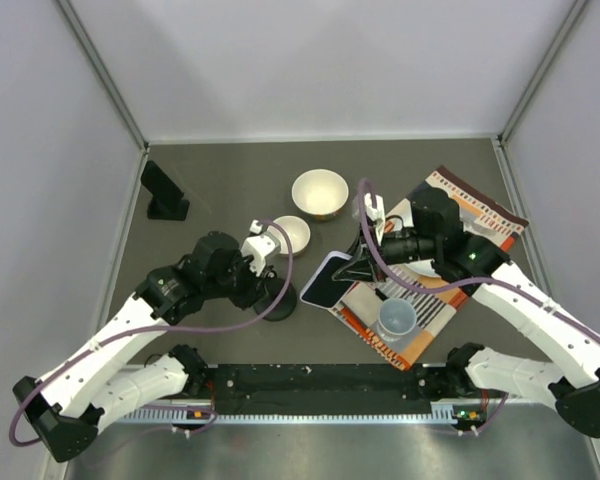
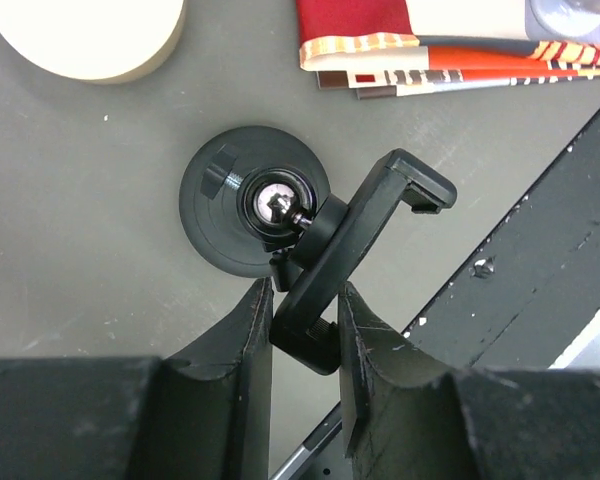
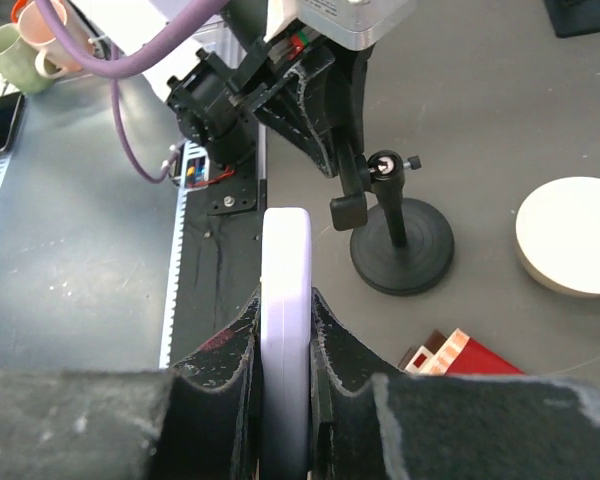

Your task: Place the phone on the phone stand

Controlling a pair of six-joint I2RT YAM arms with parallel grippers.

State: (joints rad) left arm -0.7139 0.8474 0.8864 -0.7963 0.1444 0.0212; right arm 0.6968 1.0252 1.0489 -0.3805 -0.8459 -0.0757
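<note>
Right pincer (image 3: pixel 285 300) pinches phone (image 3: pixel 285 240) edgewise; left pincer (image 2: pixel 302 292) clamps cradle (image 2: pixel 380 215) of phone stand (image 2: pixel 215 215) — probable risk: ball joint (image 2: pixel 275 205) swivels under push, phone misses cradle lips — drops to table (image 1: pixel 230 170).

My left end effector (image 2: pixel 305 295) obstructs one side of the stand (image 3: pixel 402 255); the adjacent bowl (image 3: pixel 570 235) apparently leaves passage.

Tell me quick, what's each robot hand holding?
Left gripper: closed on the phone stand.
Right gripper: closed on the phone.
</note>
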